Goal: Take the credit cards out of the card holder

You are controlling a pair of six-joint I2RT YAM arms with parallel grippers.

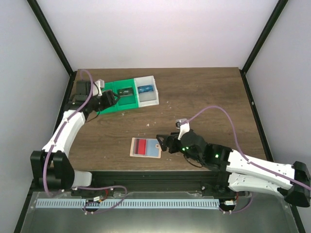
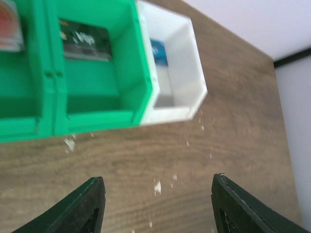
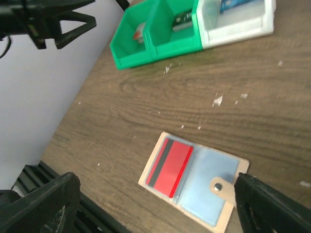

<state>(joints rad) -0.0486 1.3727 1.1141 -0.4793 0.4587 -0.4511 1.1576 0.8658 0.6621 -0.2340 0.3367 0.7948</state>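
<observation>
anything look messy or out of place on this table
Small white flecks lie scattered over the table in front of the green tray and white tray, like chips or crumbs. The card holder lies open and slightly askew, a red card in one pocket. Nothing looks damaged.

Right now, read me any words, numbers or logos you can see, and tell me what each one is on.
Nothing is legible.
Dark card in the green tray: white lettering, too blurred to read.
Blue card in the white tray: pale marks, too small to read.
Reddish card in the green tray's other compartment: blurred, unreadable.
Red card in the card holder: a dark stripe, no words visible.
</observation>
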